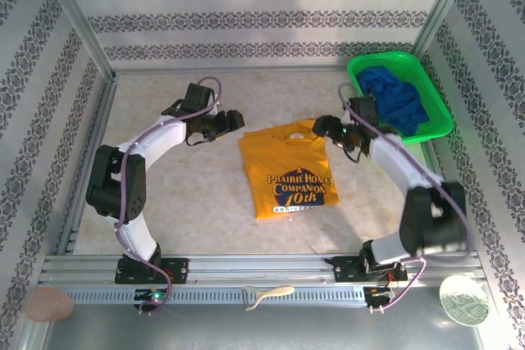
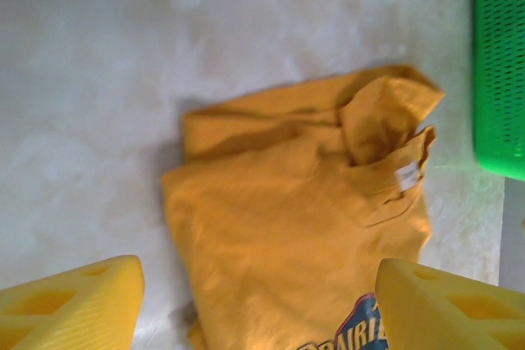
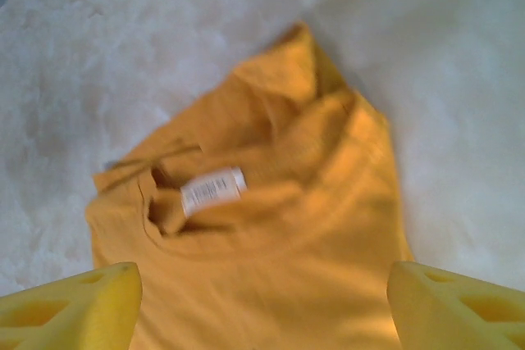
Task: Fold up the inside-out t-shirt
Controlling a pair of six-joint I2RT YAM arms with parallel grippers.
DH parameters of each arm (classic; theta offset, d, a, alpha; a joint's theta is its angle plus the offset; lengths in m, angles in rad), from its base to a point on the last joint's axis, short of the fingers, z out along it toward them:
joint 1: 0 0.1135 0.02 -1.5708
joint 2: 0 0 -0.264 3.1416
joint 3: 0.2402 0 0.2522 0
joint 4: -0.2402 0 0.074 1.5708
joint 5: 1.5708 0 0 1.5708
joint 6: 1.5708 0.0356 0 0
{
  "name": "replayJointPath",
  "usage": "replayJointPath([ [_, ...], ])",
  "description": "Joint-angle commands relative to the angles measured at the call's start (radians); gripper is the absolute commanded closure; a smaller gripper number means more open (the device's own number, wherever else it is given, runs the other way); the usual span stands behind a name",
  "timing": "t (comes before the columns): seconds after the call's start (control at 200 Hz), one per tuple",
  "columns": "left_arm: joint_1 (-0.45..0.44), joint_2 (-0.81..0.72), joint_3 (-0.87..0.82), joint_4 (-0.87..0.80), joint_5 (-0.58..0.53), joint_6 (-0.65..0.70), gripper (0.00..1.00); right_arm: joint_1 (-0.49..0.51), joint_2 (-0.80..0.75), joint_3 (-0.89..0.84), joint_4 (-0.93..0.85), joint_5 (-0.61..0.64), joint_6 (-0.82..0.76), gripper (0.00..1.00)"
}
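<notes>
Left gripper [image 1: 232, 123] and right gripper [image 1: 321, 127], jaws spread and empty, flank the shirt [image 1: 289, 171] at table centre, at its 10 and 2 o'clock. Light, limp cotton, likely to sag: pinch doubled hems or corners. Basket [image 1: 381, 56] lies farther out at 2 o'clock.

white-and-black arms [image 1: 156, 140], yellow fingers [image 2: 74, 301], purple cables [image 1: 123, 198]

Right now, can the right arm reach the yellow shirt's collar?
Probably yes. The right claw hangs open right by the collar of the t-shirt, and nothing lies between them.
</notes>
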Motion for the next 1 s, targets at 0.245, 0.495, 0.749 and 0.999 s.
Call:
replayJointPath([
  [0.245, -0.065, 0.177, 0.041, 0.089, 0.055, -0.081, 0.24, -0.024, 0.284, 0.135, 0.049, -0.09, -0.177, 0.2],
  [0.495, -0.098, 0.268, 0.128, 0.037, 0.027, -0.08, 0.23, -0.023, 0.366, 0.12, 0.091, -0.124, -0.158, 0.19],
  [0.749, -0.119, 0.336, 0.16, 0.052, 0.038, -0.094, 0.22, 0.019, 0.417, 0.125, 0.117, -0.204, -0.161, 0.23],
  [0.999, -0.121, 0.325, 0.165, 0.026, 0.021, -0.07, 0.22, -0.039, 0.28, 0.066, 0.141, -0.08, -0.142, 0.2],
])
